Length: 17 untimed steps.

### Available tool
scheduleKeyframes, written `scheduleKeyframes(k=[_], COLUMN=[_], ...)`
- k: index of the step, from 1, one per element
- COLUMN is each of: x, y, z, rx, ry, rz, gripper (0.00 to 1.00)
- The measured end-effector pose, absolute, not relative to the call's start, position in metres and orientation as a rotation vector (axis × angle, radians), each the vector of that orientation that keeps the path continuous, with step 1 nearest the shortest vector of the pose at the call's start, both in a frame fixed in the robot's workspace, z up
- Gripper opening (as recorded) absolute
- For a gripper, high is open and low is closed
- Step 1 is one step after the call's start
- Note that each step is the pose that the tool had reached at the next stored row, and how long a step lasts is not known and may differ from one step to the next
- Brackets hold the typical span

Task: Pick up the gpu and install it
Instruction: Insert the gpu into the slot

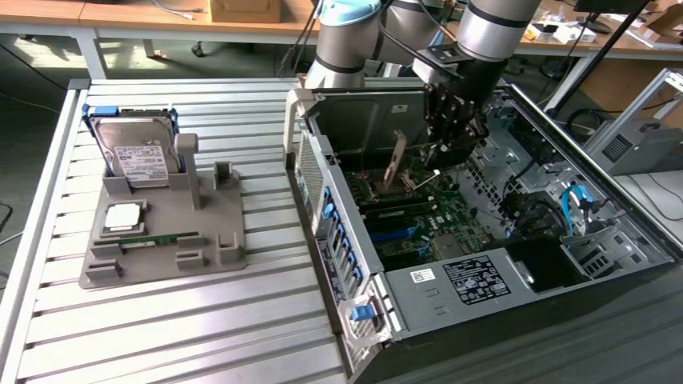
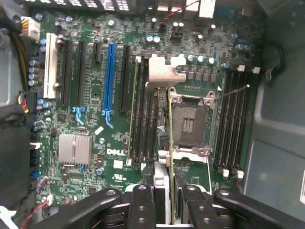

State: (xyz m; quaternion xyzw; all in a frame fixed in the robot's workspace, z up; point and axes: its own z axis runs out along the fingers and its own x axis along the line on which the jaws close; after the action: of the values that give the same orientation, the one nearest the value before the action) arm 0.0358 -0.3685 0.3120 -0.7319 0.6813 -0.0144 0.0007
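Exterior view, and there it was: one arm had its one claw sunk into the open computer case. The claw was clamped tight on one gpu, the thin card hanging just beside the claw on the exterior view's left and above the board. Well apart from the claw, farther to the exterior view's left, one grey holder sat on the slatted table. It carried three parts, count them: one hard drive standing upright, one square processor chip lying flat, and one green memory stick beside it.

From the wrist, the claw showed two dark fingers pinching the gpu edge-on, one on each side. The card ran straight out from the claw, and its one silvery bracket sat at the far end. Under the claw lay one green motherboard. The card hung between one open processor socket and a bank of dark memory slots. Farther off to that slot side stood one long blue slot, one white slot and one finned silver heatsink. Whether the card touched the board, I could not tell.
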Motion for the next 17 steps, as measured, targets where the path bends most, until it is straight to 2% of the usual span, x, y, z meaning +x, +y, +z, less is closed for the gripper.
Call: scheduleKeyframes(k=[17], x=[0.0358], y=[-0.3685], z=[0.3116], rx=[-2.213], ry=[2.229], rz=[-0.045], gripper=[0.27])
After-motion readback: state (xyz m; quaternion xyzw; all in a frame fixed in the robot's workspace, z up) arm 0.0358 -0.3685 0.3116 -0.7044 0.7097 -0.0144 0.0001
